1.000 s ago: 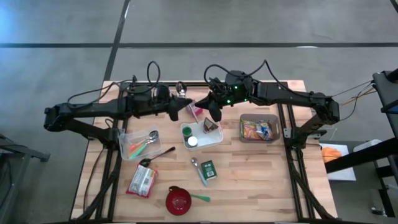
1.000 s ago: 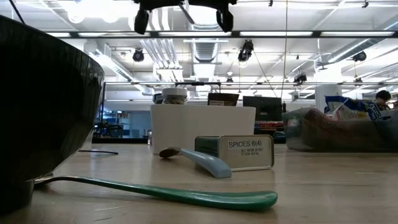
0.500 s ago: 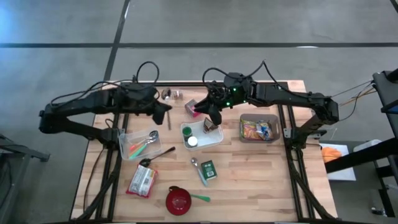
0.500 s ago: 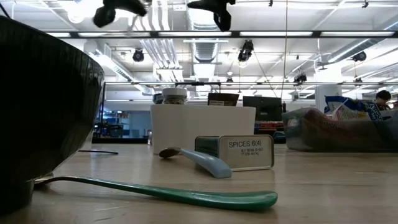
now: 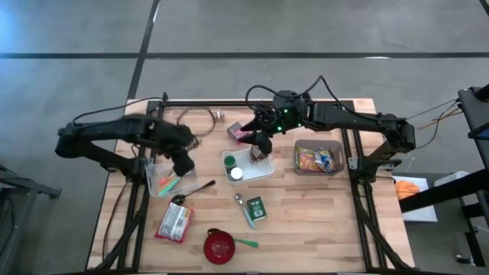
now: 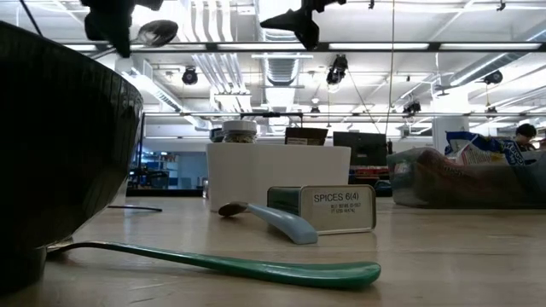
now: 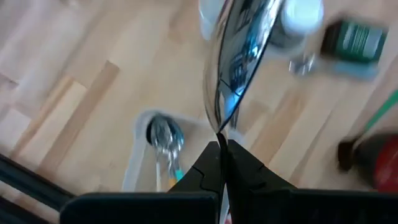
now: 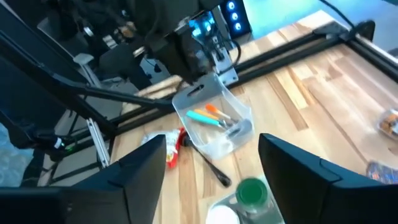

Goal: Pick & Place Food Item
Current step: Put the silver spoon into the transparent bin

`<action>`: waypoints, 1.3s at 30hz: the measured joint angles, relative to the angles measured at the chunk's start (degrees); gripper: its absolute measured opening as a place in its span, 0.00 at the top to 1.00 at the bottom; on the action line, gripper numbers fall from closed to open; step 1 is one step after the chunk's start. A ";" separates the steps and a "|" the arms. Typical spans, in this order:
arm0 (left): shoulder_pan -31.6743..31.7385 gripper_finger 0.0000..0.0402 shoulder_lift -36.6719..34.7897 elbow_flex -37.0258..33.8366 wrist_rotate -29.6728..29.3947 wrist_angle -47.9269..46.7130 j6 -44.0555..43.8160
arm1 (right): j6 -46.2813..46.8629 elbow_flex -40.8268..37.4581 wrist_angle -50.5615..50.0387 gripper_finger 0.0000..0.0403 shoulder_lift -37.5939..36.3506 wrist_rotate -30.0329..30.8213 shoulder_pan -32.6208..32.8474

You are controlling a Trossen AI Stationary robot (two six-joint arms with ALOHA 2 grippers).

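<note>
The left gripper (image 7: 221, 163) is clamped on the handle of a metal spoon (image 7: 236, 56), whose bowl sticks out ahead of the fingertips. It hangs over a clear tub (image 5: 170, 176) holding more cutlery, with a black spoon (image 5: 192, 191) on the table just beyond. The right gripper (image 8: 211, 171) stands with its fingers parted and nothing between them, above a white tray (image 5: 247, 164). In that tray, right below it, sits a brown packet (image 5: 260, 156), beside a green lid (image 5: 230, 161) and a white lid (image 5: 236, 174). A bin of snacks (image 5: 318, 158) lies off to its outer side.
</note>
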 joint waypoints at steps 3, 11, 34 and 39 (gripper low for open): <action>-3.12 1.00 0.55 -2.97 0.21 -0.07 2.06 | 0.00 0.00 -2.45 0.34 0.00 0.00 0.00; -6.90 1.00 -0.01 -12.62 2.81 0.03 -2.59 | -0.02 -0.11 -6.03 0.31 0.02 0.02 0.11; -2.05 1.00 -0.28 -33.37 13.17 13.12 -12.79 | 0.33 -0.11 -7.32 0.31 0.04 0.03 0.98; -0.26 1.00 -2.22 -31.08 13.21 12.82 -10.88 | 0.42 -0.11 -7.64 0.31 0.04 0.04 1.64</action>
